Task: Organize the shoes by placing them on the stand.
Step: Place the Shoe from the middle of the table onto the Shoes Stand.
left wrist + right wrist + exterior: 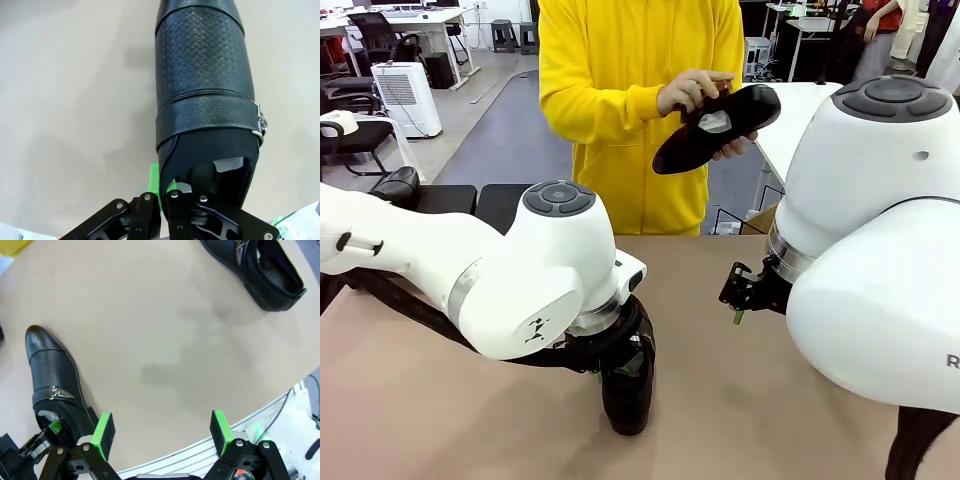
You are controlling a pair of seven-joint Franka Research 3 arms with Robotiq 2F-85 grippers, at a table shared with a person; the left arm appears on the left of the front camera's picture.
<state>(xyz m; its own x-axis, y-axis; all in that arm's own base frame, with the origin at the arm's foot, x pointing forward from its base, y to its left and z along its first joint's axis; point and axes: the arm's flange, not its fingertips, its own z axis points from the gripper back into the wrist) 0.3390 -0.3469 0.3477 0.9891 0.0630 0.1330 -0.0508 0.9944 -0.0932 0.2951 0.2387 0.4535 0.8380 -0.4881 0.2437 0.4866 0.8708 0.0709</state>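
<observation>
A glossy black shoe (202, 75) with a side buckle lies on the tan table. My left gripper (165, 189) is shut on the rim of its heel opening, one finger inside and a green pad (154, 179) outside. From the front, that shoe (626, 405) sits under my left gripper (625, 375). The same shoe (50, 382) appears at the left of the right wrist view. My right gripper (161, 429) hangs open over bare table, also seen from the front (740, 300). Another shoe (257, 267) lies farther off. A person's hands hold a third shoe (716, 126) sole-out above the far edge. I cannot tell where the stand is.
The person in a yellow top (620, 110) stands at the far side of the table (720, 380). Two flat black shapes (445, 198) lie behind my left arm; I cannot tell what they are. The table's near edge (210, 447) runs close below my right gripper.
</observation>
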